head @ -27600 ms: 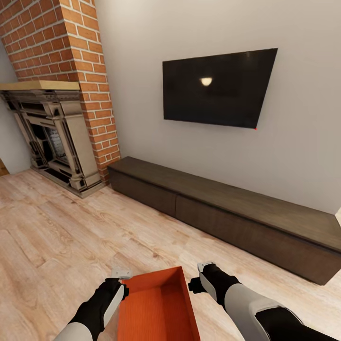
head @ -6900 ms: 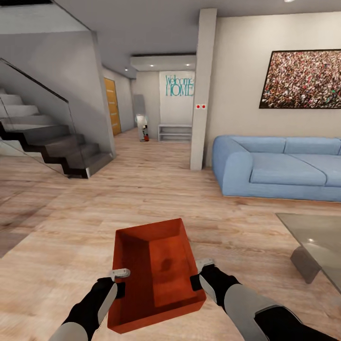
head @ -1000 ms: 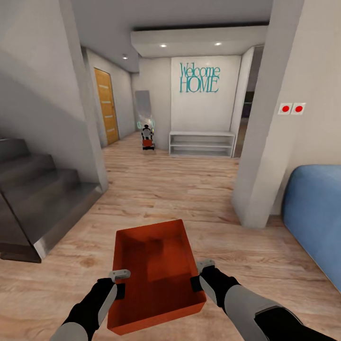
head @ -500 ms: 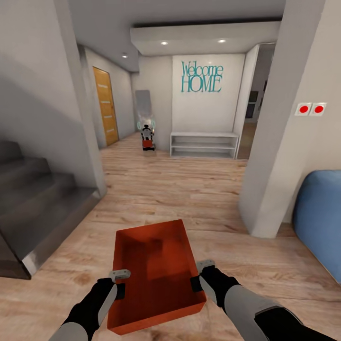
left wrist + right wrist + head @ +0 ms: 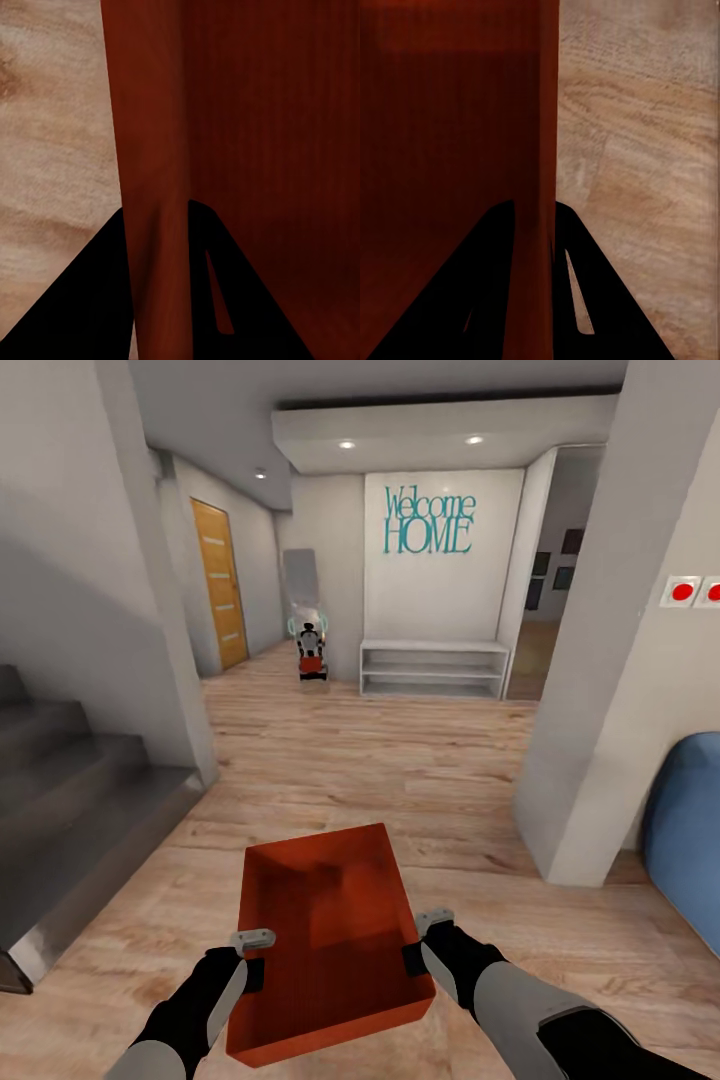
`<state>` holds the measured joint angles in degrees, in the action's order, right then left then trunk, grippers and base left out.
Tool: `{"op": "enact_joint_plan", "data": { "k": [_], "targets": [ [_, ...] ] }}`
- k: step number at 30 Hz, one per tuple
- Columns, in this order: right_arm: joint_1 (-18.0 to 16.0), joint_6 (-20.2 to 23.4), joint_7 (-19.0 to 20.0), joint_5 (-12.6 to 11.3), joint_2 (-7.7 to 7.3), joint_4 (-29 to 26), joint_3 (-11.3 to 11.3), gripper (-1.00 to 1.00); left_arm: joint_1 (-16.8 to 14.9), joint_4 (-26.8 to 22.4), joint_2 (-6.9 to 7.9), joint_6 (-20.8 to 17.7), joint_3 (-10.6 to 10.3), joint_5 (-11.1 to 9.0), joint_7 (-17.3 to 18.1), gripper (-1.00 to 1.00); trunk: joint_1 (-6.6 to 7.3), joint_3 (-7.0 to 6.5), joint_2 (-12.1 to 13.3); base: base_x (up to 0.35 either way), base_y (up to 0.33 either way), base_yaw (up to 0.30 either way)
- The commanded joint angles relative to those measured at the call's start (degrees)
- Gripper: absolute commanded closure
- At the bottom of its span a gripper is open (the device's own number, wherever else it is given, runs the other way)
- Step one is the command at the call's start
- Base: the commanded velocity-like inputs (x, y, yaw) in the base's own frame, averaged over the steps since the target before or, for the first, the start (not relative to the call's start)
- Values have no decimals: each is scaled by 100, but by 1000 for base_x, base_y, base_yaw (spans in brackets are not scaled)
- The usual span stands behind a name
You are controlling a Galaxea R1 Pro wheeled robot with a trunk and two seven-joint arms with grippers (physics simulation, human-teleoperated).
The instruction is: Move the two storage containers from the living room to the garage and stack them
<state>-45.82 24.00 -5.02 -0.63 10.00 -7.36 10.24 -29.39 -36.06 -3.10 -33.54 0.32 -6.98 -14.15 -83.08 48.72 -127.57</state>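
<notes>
— Grippers first: how many, and what are they doing?

— Two. The left gripper (image 5: 254, 952) is clamped over the left wall of one red-orange storage container (image 5: 325, 930), and the right gripper (image 5: 424, 938) over its right wall. Up close, each wall runs between a pair of dark fingers (image 5: 82, 300), one inside the box and one outside, so both pairs are closed onto the container's walls.

— Where is the box?

— Held between the two arms, low in front of the robot, above the wood-plank floor (image 5: 400, 760). One container only, nothing inside it.

— And further off?

— One grey staircase (image 5: 70, 800) on the left, one white pillar (image 5: 600, 660) on the right carrying two red round buttons (image 5: 683, 592), and beside it the end of one blue sofa (image 5: 690, 820). Beyond, a hallway: one wooden door (image 5: 220, 585) on the left wall, a low white shelf unit (image 5: 434, 670), teal "Welcome HOME" lettering (image 5: 428, 520) above it, and a tall grey mirror with the robot's own small reflection in it, holding the red box. Three ceiling lights glow overhead
</notes>
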Motion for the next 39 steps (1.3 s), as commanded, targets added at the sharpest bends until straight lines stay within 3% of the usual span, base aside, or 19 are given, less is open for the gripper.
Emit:
{"op": "enact_joint_plan", "data": {
  "k": [1,39],
  "targets": [
    [-24,43,1,90,0,-20,22,100,4,3,33,5,-77,-269,-53,100,-2,6,-3,341,0,0],
    [-24,43,1,90,0,-21,22,100,4,1,37,-4,-85,-269,26,100,-2,6,-3,341,0,9]
  ]
}}
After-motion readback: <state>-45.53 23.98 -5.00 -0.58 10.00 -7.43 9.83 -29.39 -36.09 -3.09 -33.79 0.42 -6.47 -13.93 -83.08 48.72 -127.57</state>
